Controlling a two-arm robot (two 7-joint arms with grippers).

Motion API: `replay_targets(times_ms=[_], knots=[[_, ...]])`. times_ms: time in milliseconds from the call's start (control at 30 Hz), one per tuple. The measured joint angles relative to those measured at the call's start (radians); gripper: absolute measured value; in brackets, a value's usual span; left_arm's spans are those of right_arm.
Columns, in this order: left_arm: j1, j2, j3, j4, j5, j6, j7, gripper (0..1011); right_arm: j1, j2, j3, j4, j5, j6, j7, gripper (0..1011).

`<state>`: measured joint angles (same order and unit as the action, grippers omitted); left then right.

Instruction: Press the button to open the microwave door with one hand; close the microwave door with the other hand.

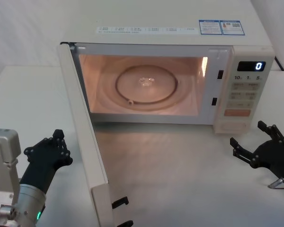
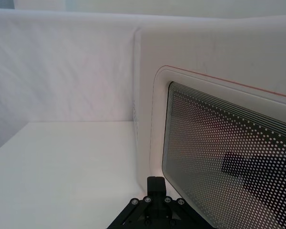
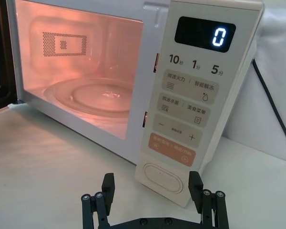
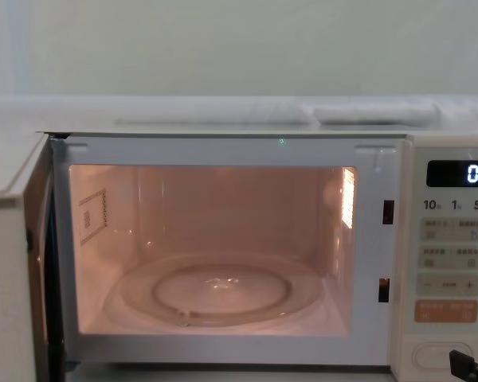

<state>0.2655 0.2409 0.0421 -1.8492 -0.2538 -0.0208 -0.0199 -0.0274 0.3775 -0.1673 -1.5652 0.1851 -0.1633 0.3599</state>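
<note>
Microwave door (image 1: 83, 137) standing wide open, swinging out toward counter's (image 1: 180, 175) front edge; its lower end cut off by head view's bottom. Lit cavity and glass turntable (image 1: 146, 85) showing. Left claw (image 1: 51, 150) sitting outside door, near its outer face, not touching; whether fingers apart or together cannot tell. Button (image 3: 164, 177) lying at bottom of control panel (image 3: 190, 95), toward counter's right edge. Right claw (image 3: 152, 188) hovering just before button, fingers spread apart, gripping nothing.

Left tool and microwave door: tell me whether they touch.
Apart. The head view shows bare table between the left tool and the open microwave door's outer face.
</note>
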Motion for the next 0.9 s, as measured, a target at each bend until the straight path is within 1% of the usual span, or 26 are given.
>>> replay_targets(times_ms=[700, 900], knots=[[0.0, 0.0, 0.0, 0.0, 0.0, 0.0, 0.0, 0, 0.0, 0.0, 0.0, 0.0, 0.0, 0.0, 0.0, 1000], [0.009, -0.011, -0.018, -0.005, 0.002, -0.012, -0.02, 0, 0.0, 0.0, 0.0, 0.0, 0.0, 0.0, 0.0, 1000]])
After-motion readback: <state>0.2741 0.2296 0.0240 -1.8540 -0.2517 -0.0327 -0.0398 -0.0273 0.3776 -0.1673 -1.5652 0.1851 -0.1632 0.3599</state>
